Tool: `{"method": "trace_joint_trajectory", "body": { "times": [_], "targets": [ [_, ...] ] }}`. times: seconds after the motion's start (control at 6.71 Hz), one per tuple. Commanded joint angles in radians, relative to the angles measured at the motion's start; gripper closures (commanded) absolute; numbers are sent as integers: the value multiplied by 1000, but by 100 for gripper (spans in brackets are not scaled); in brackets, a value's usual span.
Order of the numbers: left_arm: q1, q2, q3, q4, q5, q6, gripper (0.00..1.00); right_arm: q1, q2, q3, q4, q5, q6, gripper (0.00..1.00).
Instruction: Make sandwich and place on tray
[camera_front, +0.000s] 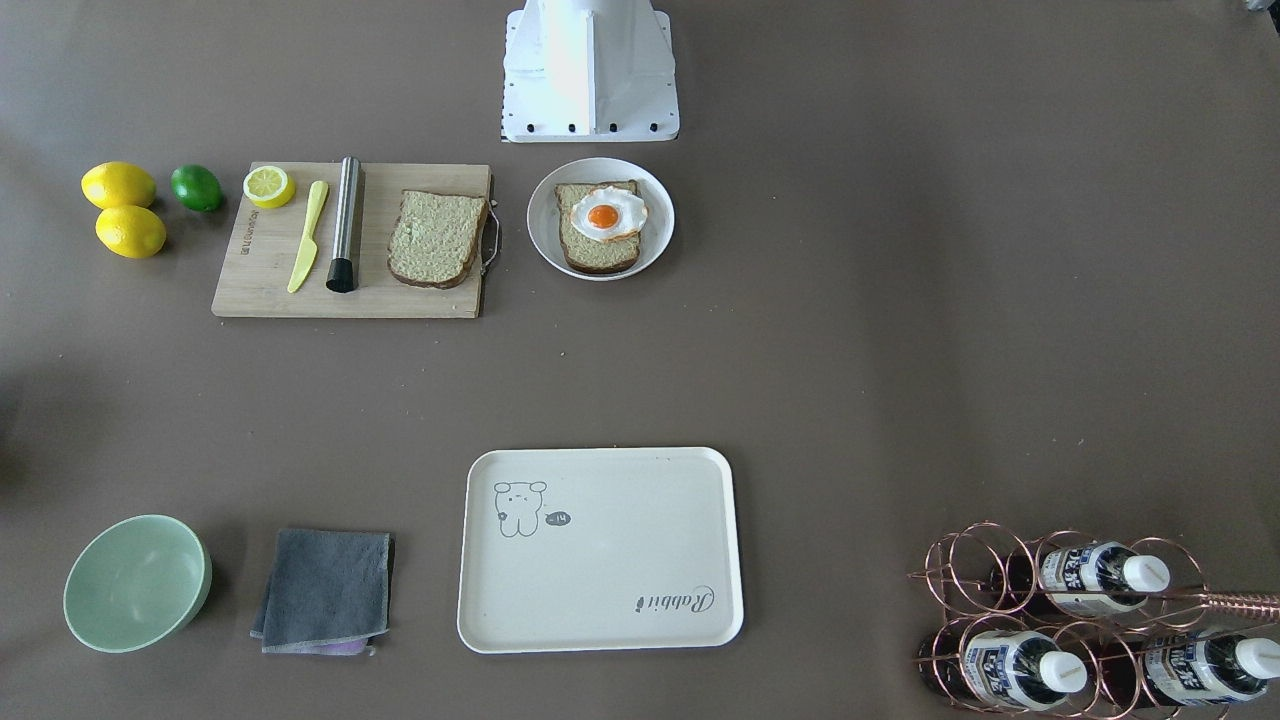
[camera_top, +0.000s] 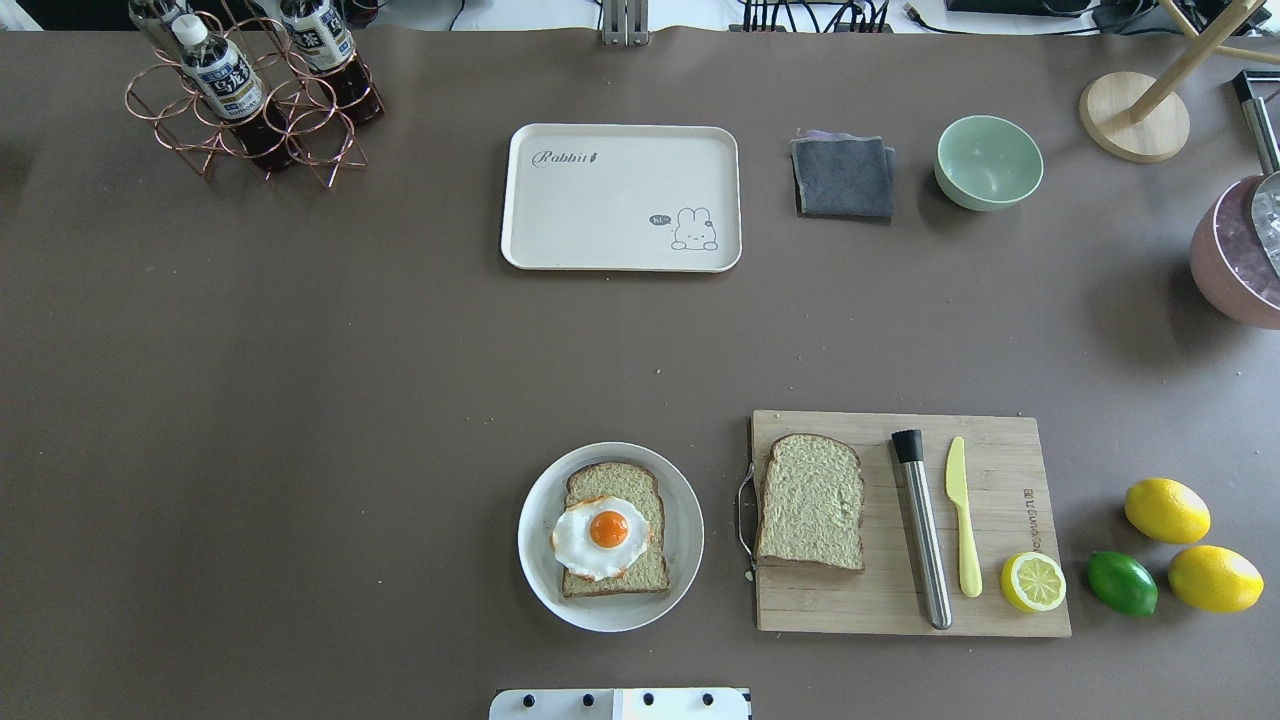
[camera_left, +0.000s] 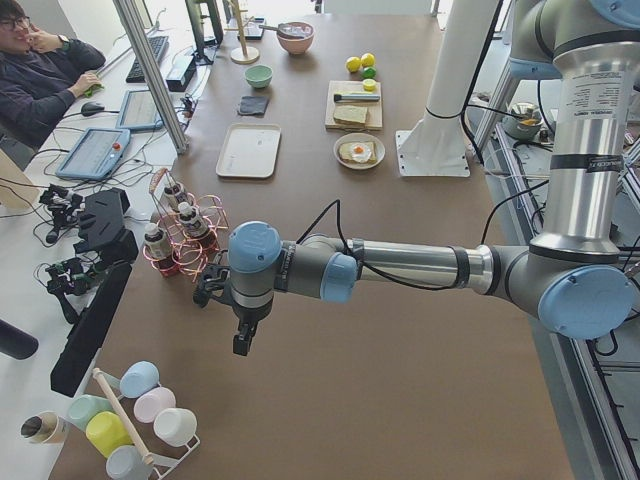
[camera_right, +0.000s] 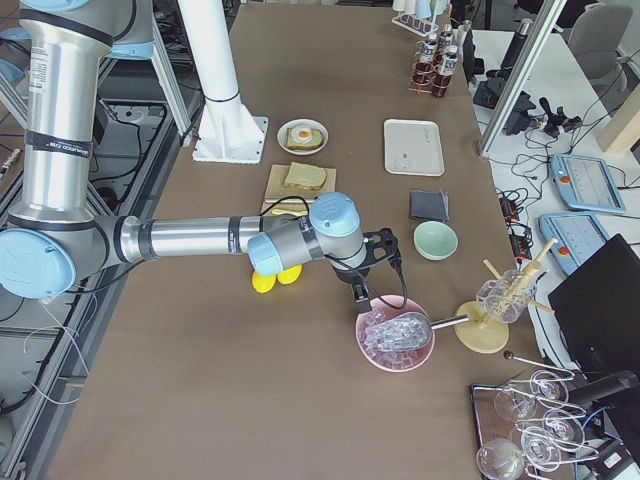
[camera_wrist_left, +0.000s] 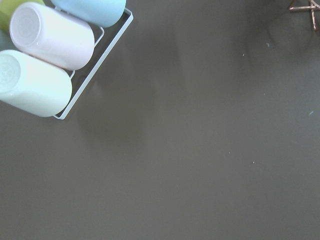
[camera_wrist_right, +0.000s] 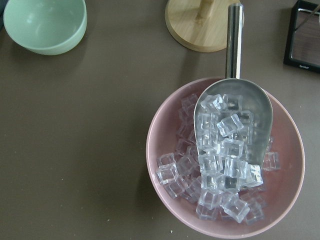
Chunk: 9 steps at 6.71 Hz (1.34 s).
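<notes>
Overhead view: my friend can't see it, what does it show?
A plate holds a bread slice topped with an egg; a second slice lies on the board beside it. The tray beyond is empty.

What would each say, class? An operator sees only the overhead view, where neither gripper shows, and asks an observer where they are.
Observer: The left gripper hangs over bare table at the robot's left end, beside a rack of pastel cups.
Operator: And the right one?
Observer: The right gripper hangs above the pink bowl, which holds ice cubes and a metal scoop.
Operator: Anyone nearby?
Observer: One person sits beyond the table's far edge, hand at the face.
</notes>
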Motion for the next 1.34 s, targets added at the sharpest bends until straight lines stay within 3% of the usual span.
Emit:
{"method": "trace_joint_trajectory", "body": {
  "times": [0.0, 0.15, 0.45, 0.89, 1.19],
  "targets": [
    [9, -5, -16, -160, -59, -157, 2, -40, 65, 3, 46, 66, 34, 0],
    [150, -36, -1, -232, -47, -179, 2, -122, 86, 13, 48, 68, 142, 0],
    [239, -58, -9, -328, -38, -350, 1, -321, 170, 55, 61, 3, 402, 0],
    [342, -92, -43, -356, -38, -622, 1, -695, 224, 212, 60, -267, 985, 0],
    [389, -94, -94, -354, -36, -733, 1, -900, 221, 275, 60, -423, 1205, 0]
  ]
}}
